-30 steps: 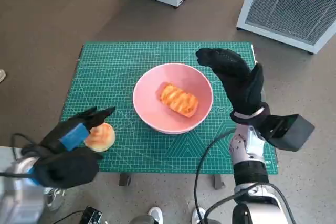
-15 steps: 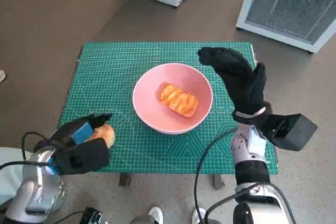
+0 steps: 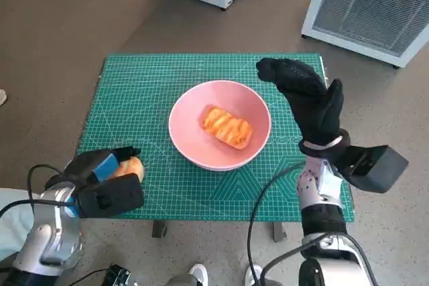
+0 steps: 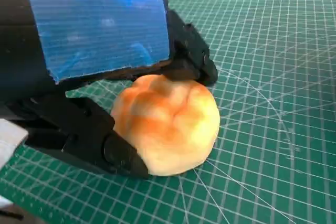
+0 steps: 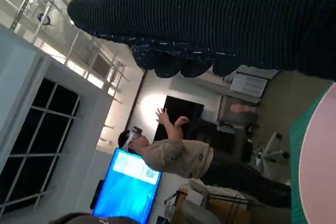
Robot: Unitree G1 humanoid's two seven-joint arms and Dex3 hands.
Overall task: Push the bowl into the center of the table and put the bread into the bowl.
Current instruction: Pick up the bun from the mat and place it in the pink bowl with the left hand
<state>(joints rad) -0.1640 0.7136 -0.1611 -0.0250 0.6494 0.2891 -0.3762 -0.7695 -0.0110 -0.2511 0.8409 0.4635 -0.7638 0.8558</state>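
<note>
Already our blue-taped left hand (image 3: 100, 180) grips the round golden bread bun (image 4: 168, 121) at lower left, while the pink plastic bowl (image 3: 194, 149) sits centre, holding a glazed orange pastry (image 3: 227, 127). Our gloved right hand (image 3: 307, 98) stands open beside it. We judge a loose grip could drop the bun mid-carry.

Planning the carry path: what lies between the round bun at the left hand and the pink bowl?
Only bare green mat separates the bun from the pink bowl, as the head view shows.

left hand (image 3: 100, 180) curled, right hand (image 3: 307, 98) raised, spread
</note>
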